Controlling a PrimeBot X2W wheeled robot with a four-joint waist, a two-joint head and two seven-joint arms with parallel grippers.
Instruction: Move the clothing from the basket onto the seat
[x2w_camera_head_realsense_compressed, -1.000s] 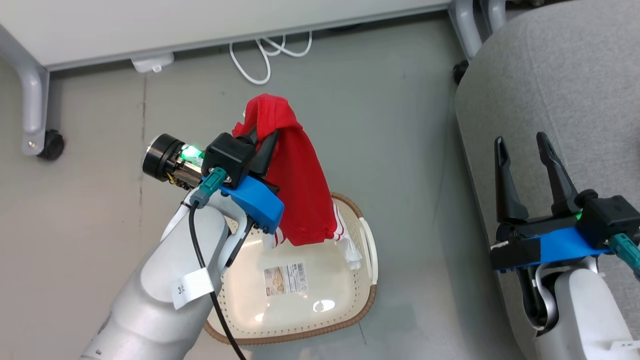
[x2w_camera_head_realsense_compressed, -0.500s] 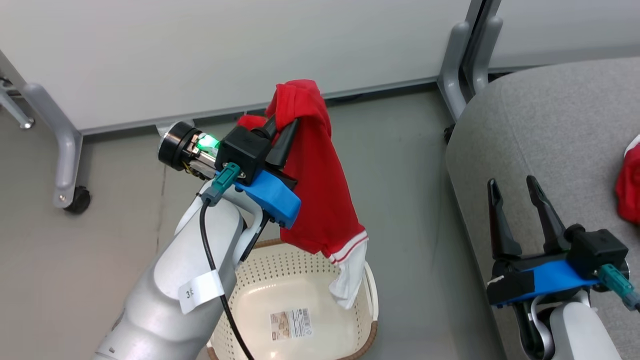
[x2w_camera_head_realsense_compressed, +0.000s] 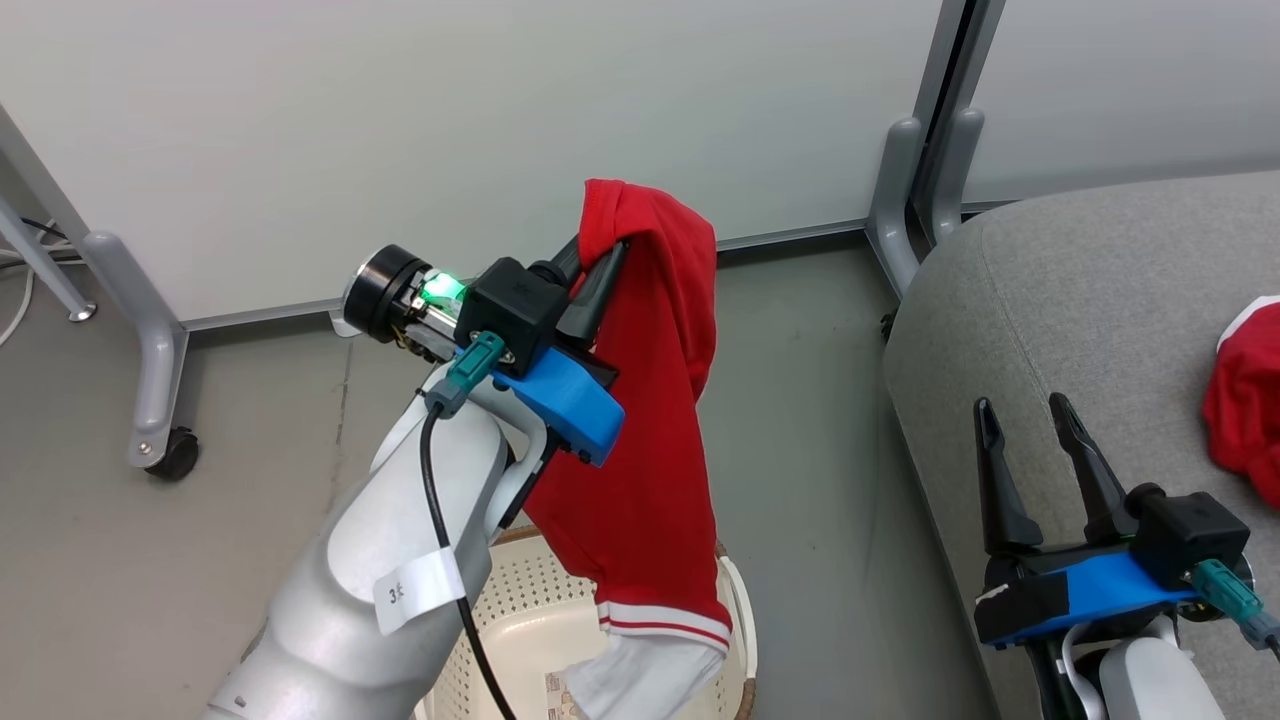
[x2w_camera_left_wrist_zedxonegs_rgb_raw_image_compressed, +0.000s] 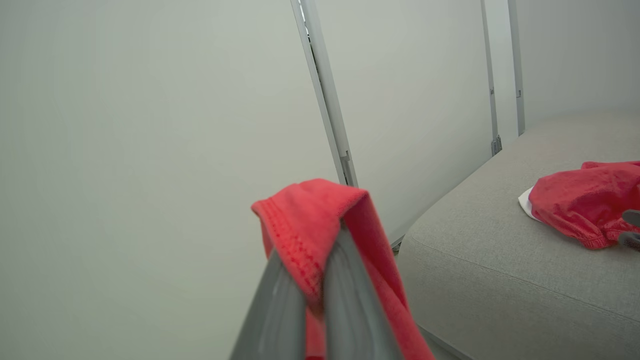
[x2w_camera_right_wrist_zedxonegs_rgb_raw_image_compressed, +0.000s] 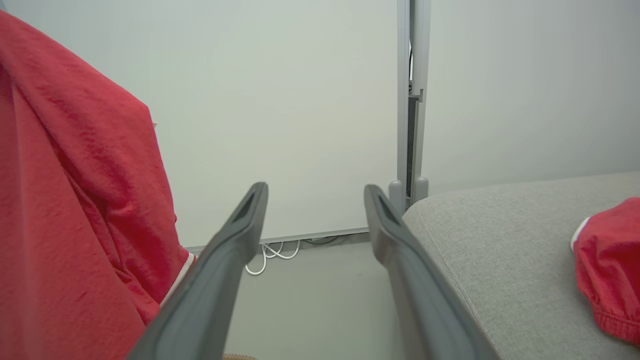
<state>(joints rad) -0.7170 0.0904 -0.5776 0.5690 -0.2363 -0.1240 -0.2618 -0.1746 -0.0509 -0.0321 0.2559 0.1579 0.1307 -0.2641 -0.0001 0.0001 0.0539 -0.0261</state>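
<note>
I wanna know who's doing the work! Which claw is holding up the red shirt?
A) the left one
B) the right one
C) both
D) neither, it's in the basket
A: the left gripper is shut on the hanging red garment, while the right gripper stands open and empty.

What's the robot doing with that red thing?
The left gripper is pinching a red garment and holding it up over the basket, with the white end hanging down. Another red garment lies on the grey seat. The right gripper is open and empty, near the seat's edge.
</note>
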